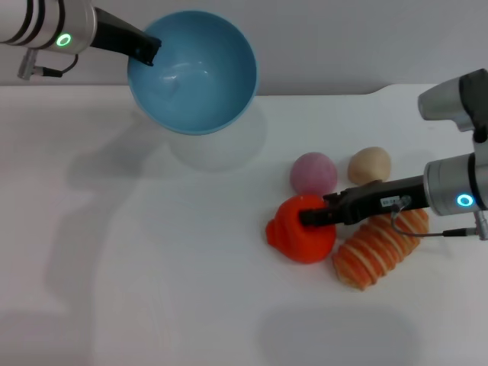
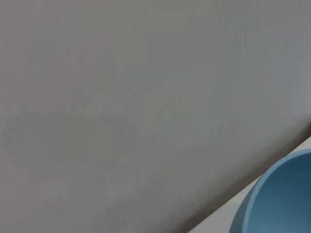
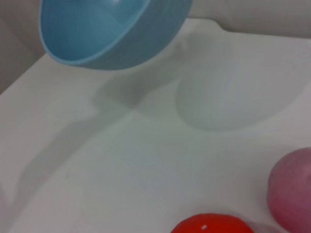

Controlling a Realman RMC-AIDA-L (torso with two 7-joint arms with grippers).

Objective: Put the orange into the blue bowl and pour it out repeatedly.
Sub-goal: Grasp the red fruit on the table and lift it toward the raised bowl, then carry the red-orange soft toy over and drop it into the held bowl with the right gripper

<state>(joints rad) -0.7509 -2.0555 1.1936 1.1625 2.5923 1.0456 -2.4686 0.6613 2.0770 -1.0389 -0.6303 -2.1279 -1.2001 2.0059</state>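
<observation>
Bowl [image 1: 194, 72] sits closest to the head camera: raised off the tabletop [image 1: 152, 259] at far left, tipped so its opening faces the camera, empty. Left gripper [image 1: 145, 50] has its jaws clamped on the bowl's rim. Shadow of the bowl falls on the tabletop below it.

Moving right: orange [image 1: 300, 229] rests on the tabletop, well apart from the bowl. Right gripper [image 1: 313, 216] is at the orange's top, jaws still part open over it; no hold yet, lift not yet begun. Pink ball [image 1: 313, 173] and tan ball [image 1: 370, 165] lie just behind; striped bread piece [image 1: 379, 249] touches the orange's right side.

Step in hand, as judged: re-grasping the poured-out orange. Next move calls for lifting it clear of the bread piece, carrying it left, and levelling the bowl to receive it.
</observation>
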